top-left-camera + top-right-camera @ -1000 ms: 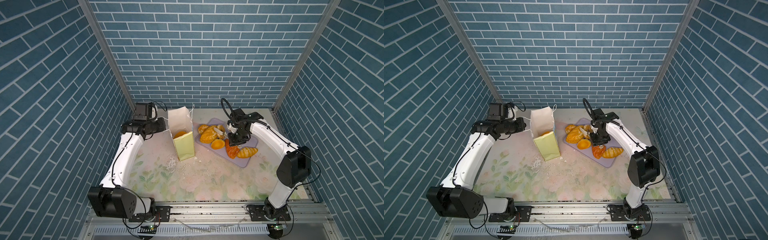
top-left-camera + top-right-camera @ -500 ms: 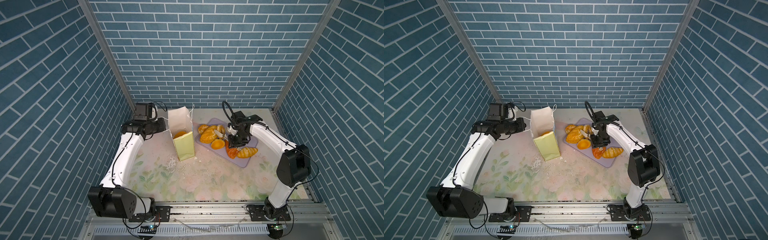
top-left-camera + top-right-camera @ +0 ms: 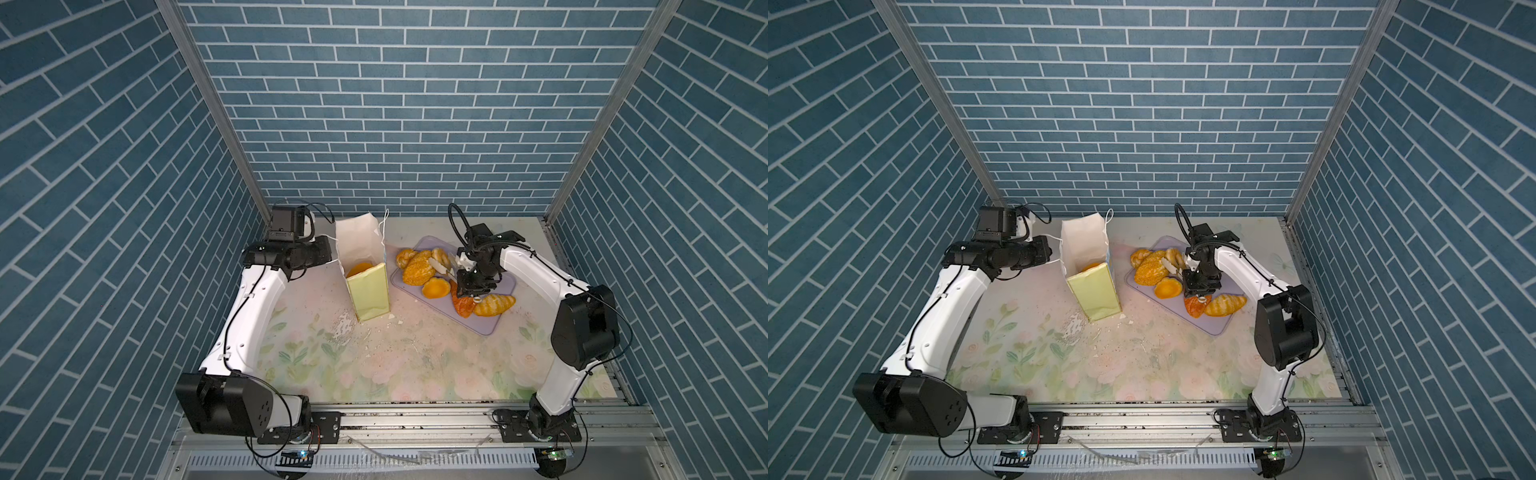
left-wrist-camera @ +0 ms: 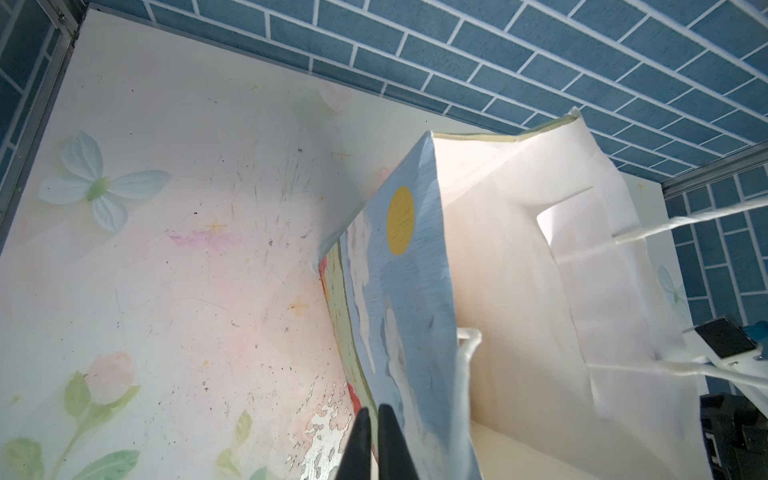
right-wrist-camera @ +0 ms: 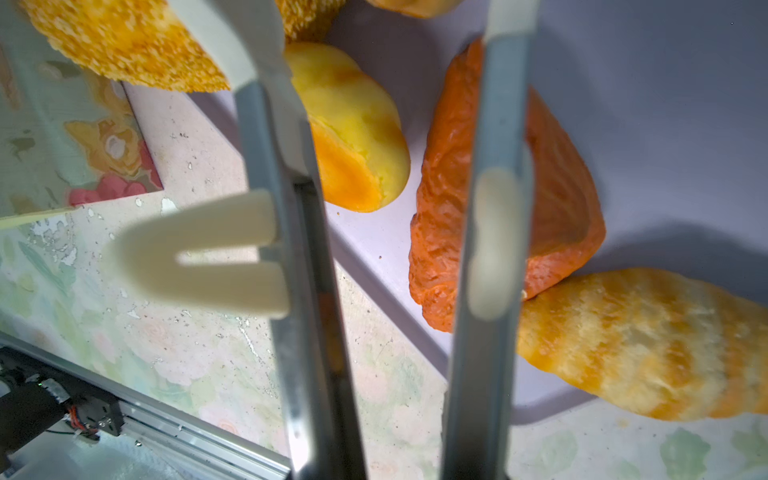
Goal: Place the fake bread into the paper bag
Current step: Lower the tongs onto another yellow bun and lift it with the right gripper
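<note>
The paper bag (image 3: 369, 291) stands open left of centre, pale green in front and white inside (image 4: 519, 291), with one orange pastry (image 3: 359, 268) in it. My left gripper (image 4: 375, 411) is shut, its tips against the bag's blue side (image 4: 399, 291); a cord handle (image 4: 465, 353) runs past them. More fake bread lies on the lavender tray (image 3: 486, 326): a seeded loaf (image 3: 417, 268), a yellow tart shell (image 5: 353, 124), a red-orange croissant (image 5: 557, 199) and a golden croissant (image 5: 644, 345). My right gripper (image 5: 374, 37) hangs open over them, one long finger across the red-orange croissant, nothing clasped.
White flakes and chipped patches (image 3: 345, 328) dot the floral table cover by the bag's base. Blue brick walls close in on three sides. A metal rail (image 3: 415, 415) carries both arm bases along the front. The right arm's black elbow (image 3: 586, 328) stands beside the tray.
My right gripper has come down a little over the tray, still by the red-orange croissant. Left arm, bag and bread have not moved.
</note>
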Robot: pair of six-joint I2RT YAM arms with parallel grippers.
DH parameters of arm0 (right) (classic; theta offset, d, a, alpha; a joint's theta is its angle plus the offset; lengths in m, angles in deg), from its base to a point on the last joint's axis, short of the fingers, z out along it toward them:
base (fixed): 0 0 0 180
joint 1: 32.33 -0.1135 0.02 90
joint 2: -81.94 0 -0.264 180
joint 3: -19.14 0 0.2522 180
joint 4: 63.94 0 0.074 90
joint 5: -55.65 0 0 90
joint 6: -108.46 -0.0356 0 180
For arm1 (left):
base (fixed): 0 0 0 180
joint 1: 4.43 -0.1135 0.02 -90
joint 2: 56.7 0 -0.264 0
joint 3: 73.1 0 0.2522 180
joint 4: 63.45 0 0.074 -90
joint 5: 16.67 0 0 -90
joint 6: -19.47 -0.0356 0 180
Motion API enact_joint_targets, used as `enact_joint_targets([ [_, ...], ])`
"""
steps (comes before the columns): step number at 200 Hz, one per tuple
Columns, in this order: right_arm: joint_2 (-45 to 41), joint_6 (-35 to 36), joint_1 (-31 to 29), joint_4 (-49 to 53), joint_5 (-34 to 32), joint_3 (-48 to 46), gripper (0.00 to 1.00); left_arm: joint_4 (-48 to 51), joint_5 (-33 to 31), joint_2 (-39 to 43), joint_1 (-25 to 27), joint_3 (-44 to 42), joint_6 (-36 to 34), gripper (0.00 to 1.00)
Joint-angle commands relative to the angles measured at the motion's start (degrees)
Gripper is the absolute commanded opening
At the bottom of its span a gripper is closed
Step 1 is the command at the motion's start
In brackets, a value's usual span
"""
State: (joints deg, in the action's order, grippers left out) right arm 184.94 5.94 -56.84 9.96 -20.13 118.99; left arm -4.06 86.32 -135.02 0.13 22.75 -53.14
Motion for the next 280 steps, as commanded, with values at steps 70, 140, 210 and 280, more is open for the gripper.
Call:
enact_joint_targets([
  [70,-2.38,5.07,4.82,2.52,5.56,-2.63,0.24,1.3,-0.69,1.16,-0.25,0.18,0.54,0.08],
  [140,-6.22,6.89,4.91,2.75,4.24,-0.31,0.14,1.05,-0.71,1.32,-0.25,0.4,0.74,0.08],
  [210,-12.07,4.3,4.5,4.45,6.17,-1.44,0.11,0.96,-0.49,1.12,-0.17,0.83,0.81,0.08],
  [280,-19.91,1.81,1.75,6.94,4.5,4.43,0.11,0.53,-0.07,1.2,-0.16,0.55,0.92,0.08],
])
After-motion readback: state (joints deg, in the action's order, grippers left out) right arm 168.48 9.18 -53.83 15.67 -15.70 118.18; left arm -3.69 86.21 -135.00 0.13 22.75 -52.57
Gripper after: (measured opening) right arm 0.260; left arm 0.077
